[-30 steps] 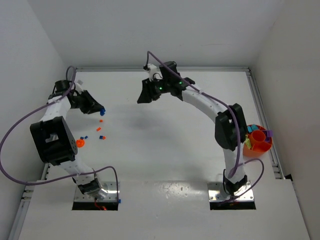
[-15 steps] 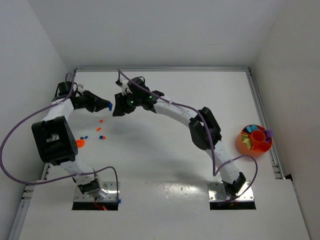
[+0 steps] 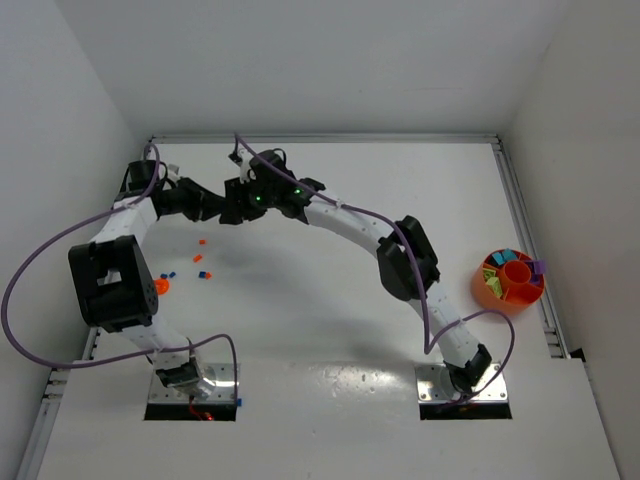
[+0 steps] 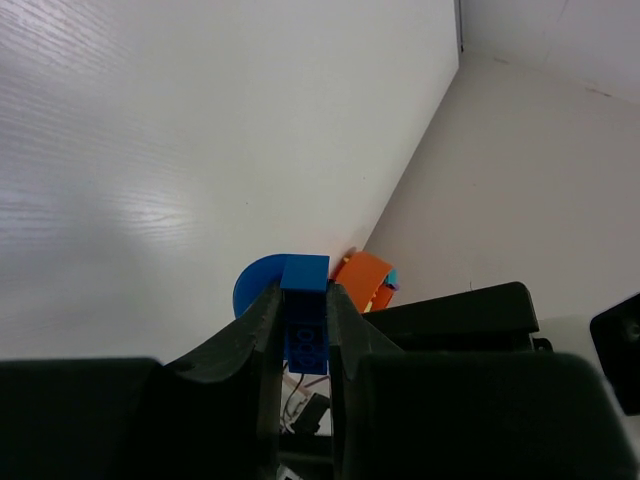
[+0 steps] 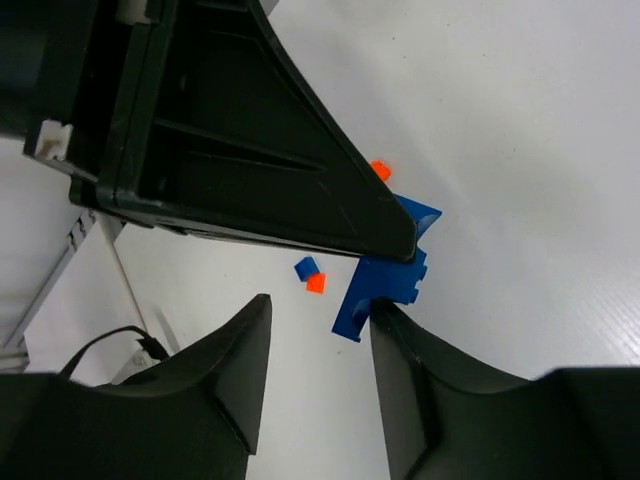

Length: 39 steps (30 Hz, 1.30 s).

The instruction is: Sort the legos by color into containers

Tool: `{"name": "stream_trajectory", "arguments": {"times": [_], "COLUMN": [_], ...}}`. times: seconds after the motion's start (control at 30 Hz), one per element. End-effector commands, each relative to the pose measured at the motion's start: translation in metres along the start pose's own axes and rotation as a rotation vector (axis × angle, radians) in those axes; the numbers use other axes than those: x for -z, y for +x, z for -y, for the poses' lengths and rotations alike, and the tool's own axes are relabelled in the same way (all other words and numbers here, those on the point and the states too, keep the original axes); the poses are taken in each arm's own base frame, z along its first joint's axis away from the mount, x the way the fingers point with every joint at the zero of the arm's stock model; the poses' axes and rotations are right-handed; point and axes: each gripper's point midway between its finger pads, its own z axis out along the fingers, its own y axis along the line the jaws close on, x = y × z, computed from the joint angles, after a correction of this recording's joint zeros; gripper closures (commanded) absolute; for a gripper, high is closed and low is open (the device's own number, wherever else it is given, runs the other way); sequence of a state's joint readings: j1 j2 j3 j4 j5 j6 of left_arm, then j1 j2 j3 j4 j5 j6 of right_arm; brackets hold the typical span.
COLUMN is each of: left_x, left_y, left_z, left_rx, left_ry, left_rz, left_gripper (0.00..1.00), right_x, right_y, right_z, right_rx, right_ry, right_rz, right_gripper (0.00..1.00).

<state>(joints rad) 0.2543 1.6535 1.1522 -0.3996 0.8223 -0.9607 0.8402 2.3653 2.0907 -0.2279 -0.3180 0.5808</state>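
Note:
My left gripper [image 3: 213, 206] [image 4: 305, 292] is shut on a blue brick [image 4: 305, 325], held above the far left of the table. My right gripper [image 3: 232, 204] [image 5: 320, 305] is open and meets it tip to tip. In the right wrist view the blue brick [image 5: 385, 282] sticks out below the left gripper's finger and touches the inner side of one right fingertip [image 5: 385, 318]. The brick itself is hidden in the top view. The orange bowl [image 3: 487, 288] stands at the far right with sorted bricks in its compartments.
Loose orange and blue bricks [image 3: 201, 272] lie on the table below the grippers, with one orange brick [image 3: 200, 242] nearer them and an orange disc [image 3: 160, 285] by the left arm. Two small bricks [image 5: 310, 276] show below in the right wrist view. A purple brick [image 3: 538, 268] sits at the bowl's rim.
The right arm has swung left across the table until its open gripper reached the left gripper. The left gripper has moved slightly right and away, still holding the blue brick.

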Motion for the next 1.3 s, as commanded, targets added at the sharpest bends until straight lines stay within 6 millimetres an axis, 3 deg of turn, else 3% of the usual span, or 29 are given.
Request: {"name": "stream_trajectory", "arguments": {"times": [0.0, 0.07, 0.1, 0.17, 0.3, 0.33, 0.37, 0.43, 0.47, 0.5, 0.53, 0.57, 0.6, 0.63, 0.67, 0.7, 0.73, 0.77, 0.8, 0.83, 0.87, 0.9, 0.97, 1.1, 1.2, 1.27], "left_x": [0.007, 0.008, 0.01, 0.01, 0.012, 0.014, 0.013, 0.017, 0.02, 0.022, 0.022, 0.025, 0.027, 0.031, 0.035, 0.037, 0.04, 0.041, 0.044, 0.046, 0.046, 0.044, 0.041, 0.034, 0.027, 0.022], "left_y": [0.013, 0.015, 0.014, 0.014, 0.015, 0.014, 0.011, 0.009, 0.008, 0.004, 0.002, -0.002, -0.003, -0.008, -0.014, -0.015, -0.017, -0.018, -0.019, -0.021, -0.022, -0.026, -0.021, -0.018, -0.014, -0.012], "left_z": [0.021, 0.02, 0.022, 0.022, 0.025, 0.026, 0.023, 0.026, 0.028, 0.028, 0.026, 0.026, 0.027, 0.028, 0.027, 0.026, 0.025, 0.027, 0.024, 0.027, 0.028, 0.025, 0.036, 0.047, 0.051, 0.048], "left_rx": [-0.043, -0.043, -0.051, -0.06, -0.106, -0.114, -0.139, -0.178, -0.199, -0.204, -0.215, -0.247, -0.267, -0.289, -0.354, -0.379, -0.406, -0.474, -0.497, -0.546, -0.624, -0.659, -0.758, -0.931, -0.962, -0.952], "left_ry": [0.046, 0.046, 0.045, 0.045, 0.043, 0.041, 0.028, 0.025, 0.024, 0.009, -0.002, -0.015, -0.019, -0.017, -0.021, -0.02, -0.012, 0.005, 0.007, 0.008, -0.002, -0.033, -0.035, -0.058, -0.048, -0.034], "left_rz": [-0.001, -0.001, 0.012, 0.013, 0.031, 0.046, 0.062, 0.09, 0.108, 0.138, 0.151, 0.181, 0.197, 0.21, 0.225, 0.226, 0.222, 0.206, 0.199, 0.207, 0.208, 0.225, 0.215, 0.222, 0.194, 0.165], "left_gripper": [1.0, 1.0, 1.0, 1.0, 0.96, 0.88, 0.68, 0.46, 0.18, 0.02, 0.01, 0.0, 0.0, 0.0, 0.0, 0.0, 0.0, 0.0, 0.0, 0.0, 0.0, 0.0, 0.0, 0.0, 0.0, 0.0], "right_x": [0.005, 0.004, 0.004, 0.003, 0.013, 0.022, 0.025, 0.047, 0.056, 0.065, 0.075, 0.102, 0.115, 0.134, 0.165, 0.185, 0.206, 0.239, 0.261, 0.291, 0.325, 0.346, 0.393, 0.46, 0.505, 0.521], "right_y": [-0.028, -0.026, -0.026, -0.022, -0.025, -0.031, -0.024, -0.017, -0.014, -0.008, 0.014, 0.009, 0.018, 0.051, 0.046, 0.076, 0.084, 0.109, 0.103, 0.111, 0.122, 0.136, 0.128, 0.144, 0.161, 0.171], "right_z": [-0.019, -0.015, -0.015, -0.008, -0.005, -0.009, -0.006, 0.001, 0.009, 0.01, 0.027, 0.024, 0.027, 0.051, 0.046, 0.063, 0.07, 0.096, 0.097, 0.101, 0.123, 0.136, 0.147, 0.15, 0.163, 0.163], "right_rx": [0.017, 0.014, 0.014, 0.007, 0.057, 0.104, 0.126, 0.191, 0.212, 0.24, 0.294, 0.336, 0.372, 0.408, 0.451, 0.457, 0.484, 0.515, 0.541, 0.551, 0.539, 0.531, 0.573, 0.517, 0.466, 0.421], "right_ry": [-0.019, -0.007, -0.007, 0.027, 0.062, 0.062, 0.069, 0.092, 0.108, 0.115, 0.14, 0.157, 0.172, 0.203, 0.22, 0.253, 0.278, 0.351, 0.381, 0.412, 0.475, 0.516, 0.621, 0.723, 0.827, 0.842], "right_rz": [0.077, 0.074, 0.073, 0.069, 0.074, 0.078, 0.062, 0.03, 0.014, -0.009, -0.07, -0.069, -0.096, -0.202, -0.196, -0.275, -0.302, -0.402, -0.404, -0.423, -0.5, -0.547, -0.551, -0.671, -0.77, -0.808], "right_gripper": [0.57, 0.72, 0.87, 1.0, 1.0, 1.0, 1.0, 1.0, 1.0, 1.0, 1.0, 1.0, 1.0, 1.0, 1.0, 1.0, 1.0, 1.0, 1.0, 1.0, 1.0, 1.0, 1.0, 1.0, 1.0, 1.0]}}
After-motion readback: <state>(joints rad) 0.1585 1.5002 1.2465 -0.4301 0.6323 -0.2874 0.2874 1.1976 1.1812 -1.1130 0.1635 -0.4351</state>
